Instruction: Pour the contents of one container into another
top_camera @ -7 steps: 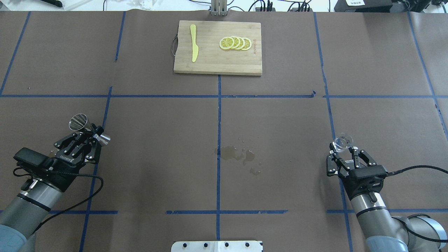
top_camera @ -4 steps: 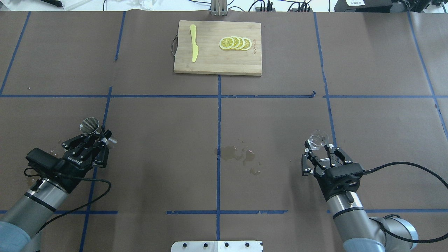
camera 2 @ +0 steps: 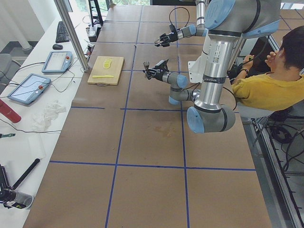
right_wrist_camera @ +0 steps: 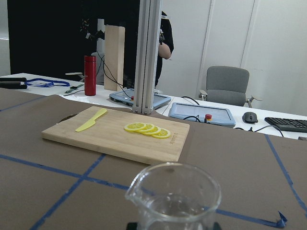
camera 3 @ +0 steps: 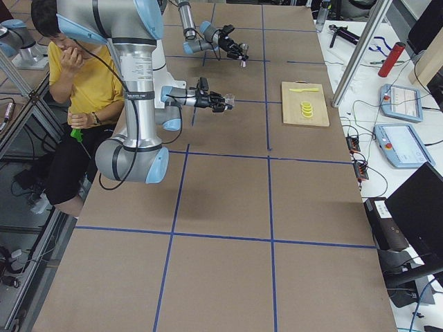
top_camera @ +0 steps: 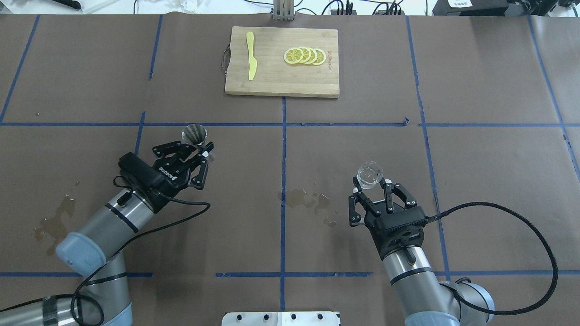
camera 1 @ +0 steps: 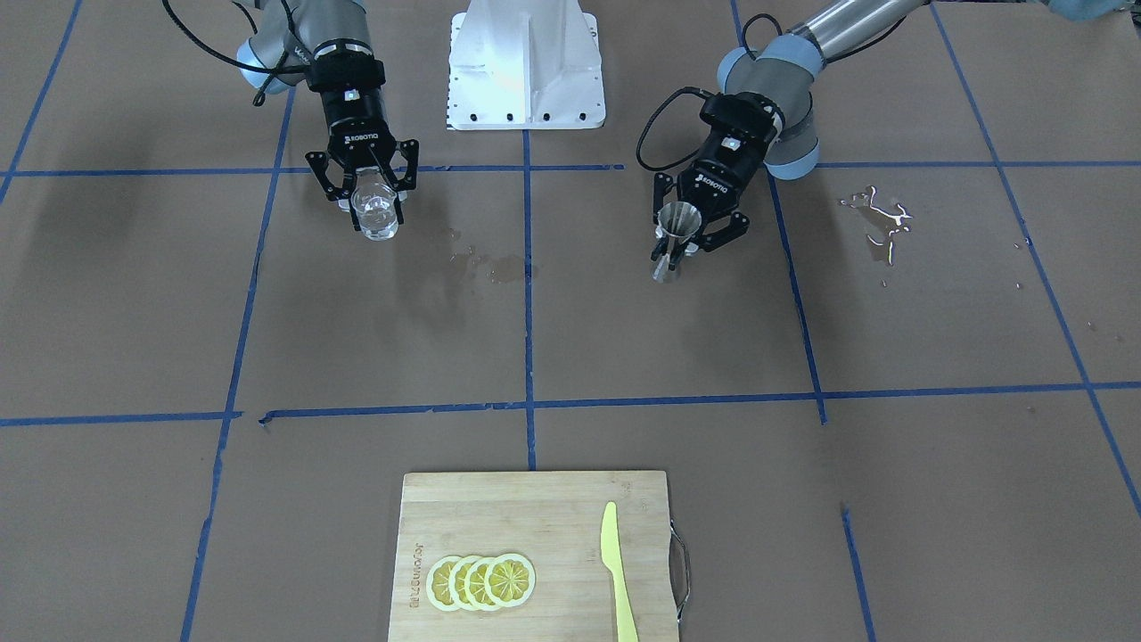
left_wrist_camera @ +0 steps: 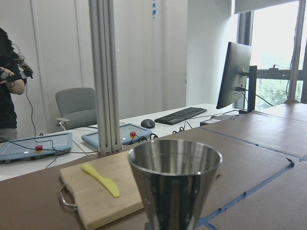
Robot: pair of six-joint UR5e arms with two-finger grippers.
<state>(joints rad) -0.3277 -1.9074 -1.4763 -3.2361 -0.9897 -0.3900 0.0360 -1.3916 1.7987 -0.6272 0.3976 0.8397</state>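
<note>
The silver hourglass jigger (top_camera: 194, 134) is held upright above the table by my left gripper (top_camera: 202, 153), which is shut on its narrow waist. Its open top cone (left_wrist_camera: 175, 184) stands in the lower middle of the left wrist view. The front-facing view has the jigger (camera 1: 677, 223) on its right side. My right gripper (top_camera: 376, 186) is shut on the small clear glass cup (top_camera: 369, 174), which is upright with its pour lip (right_wrist_camera: 135, 188) turned left. The cup (camera 1: 374, 215) hangs over the paper, about a grid square from the jigger. I cannot tell whether it holds liquid.
A wooden cutting board (top_camera: 272, 81) at the far centre carries lemon slices (top_camera: 304, 56) and a yellow knife (top_camera: 250, 55). Wet stains lie at the table's middle (top_camera: 308, 200) and near my left arm (top_camera: 54, 222). A seated person (camera 2: 266, 90) is beside the robot.
Both arms have moved inward. The left gripper carried the jigger right and farther out. The right gripper carried the glass cup left. Both stayed shut.
</note>
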